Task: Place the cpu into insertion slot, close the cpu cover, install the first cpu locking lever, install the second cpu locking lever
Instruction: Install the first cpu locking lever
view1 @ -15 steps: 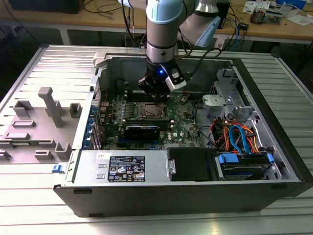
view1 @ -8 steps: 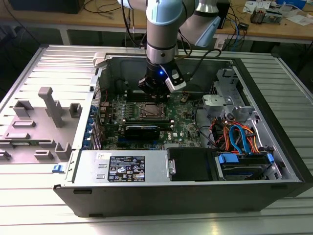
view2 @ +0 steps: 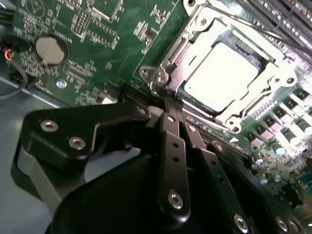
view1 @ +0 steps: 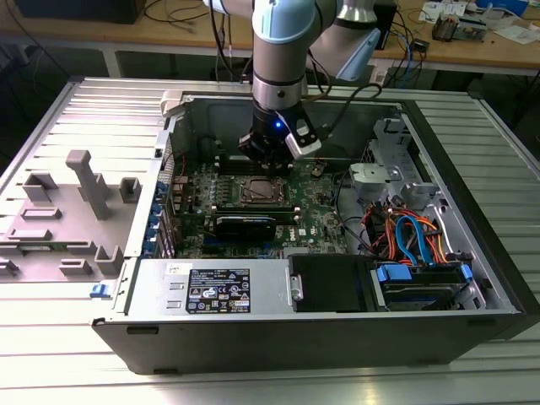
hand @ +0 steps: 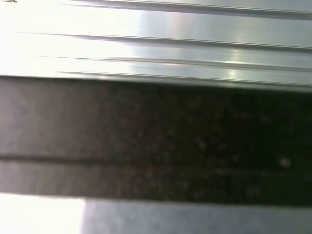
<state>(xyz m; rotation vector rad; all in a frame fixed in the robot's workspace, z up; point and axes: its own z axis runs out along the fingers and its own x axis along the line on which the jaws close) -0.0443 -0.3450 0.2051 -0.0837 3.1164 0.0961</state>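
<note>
The cpu (view2: 222, 75) shows its dull silver top, lying flat in the insertion slot (view2: 234, 127), whose pin field is hidden under it. The cpu cover (view2: 273, 63), a thin metal frame, lies down around the chip. My gripper (view2: 170, 100) is shut with nothing between its black fingers (view2: 173, 146); its tips sit right at the socket's corner (view2: 160, 77), and I cannot tell whether they touch. In the exterior view the gripper (view1: 267, 163) hangs inside the open computer case, just behind the cpu (view1: 257, 192).
A coin battery (view2: 49, 50) and memory slots (view2: 287, 19) flank the socket. A long black card (view1: 245, 224) lies in front of it. The power supply (view1: 215, 291), a drive cage with blue and orange cables (view1: 413, 240) and the case walls (view1: 177, 126) hem the board in. A grey fixture (view1: 67, 211) stands outside.
</note>
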